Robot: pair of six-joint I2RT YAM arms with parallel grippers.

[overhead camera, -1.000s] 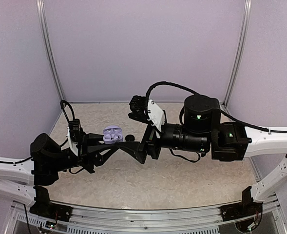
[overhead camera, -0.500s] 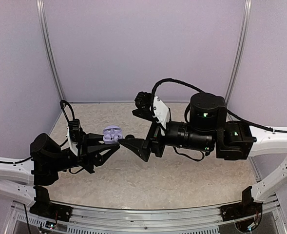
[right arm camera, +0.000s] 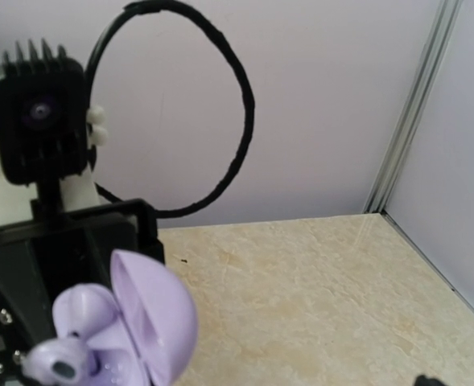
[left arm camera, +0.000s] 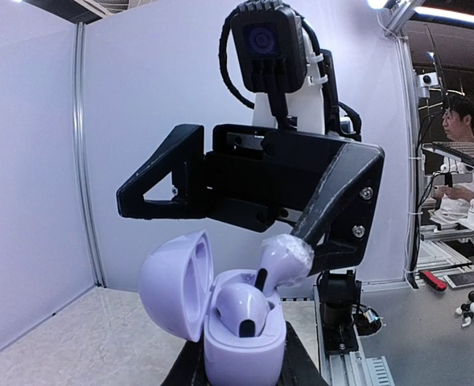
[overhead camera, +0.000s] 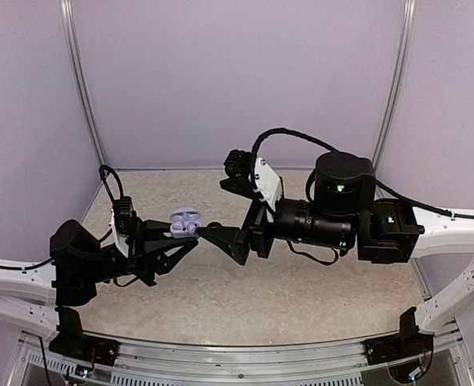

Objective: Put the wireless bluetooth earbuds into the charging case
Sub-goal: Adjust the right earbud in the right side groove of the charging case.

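Over the last second the right arm has been swung a little toward the right edge of the table (overhead camera: 301,297), while the right gripper (left arm camera: 212,217) has been drawn back a little, its tip still just beside the charging case (overhead camera: 186,220). In the last half second almost nothing has moved. The case is held in the air, above the left half of the table and nearer its far edge, clamped between the fingers of the left gripper (overhead camera: 180,237), with its lid (left arm camera: 176,281) swung open.

One earbud (left arm camera: 241,310) is seen seated in the case. The second earbud (left arm camera: 283,256) is tilted, its stem down in the case and its head up against one finger of the right gripper, whose jaws are spread wide. The second earbud is judged released but not yet pressed home, so a downward push is probably what remains.

The hollow under the tilted earbud is hidden, and actual contact between finger and earbud cannot be confirmed. The left gripper's fingers are cut off at the bottom of the left wrist view. In the right wrist view the case is cropped at the bottom left corner.
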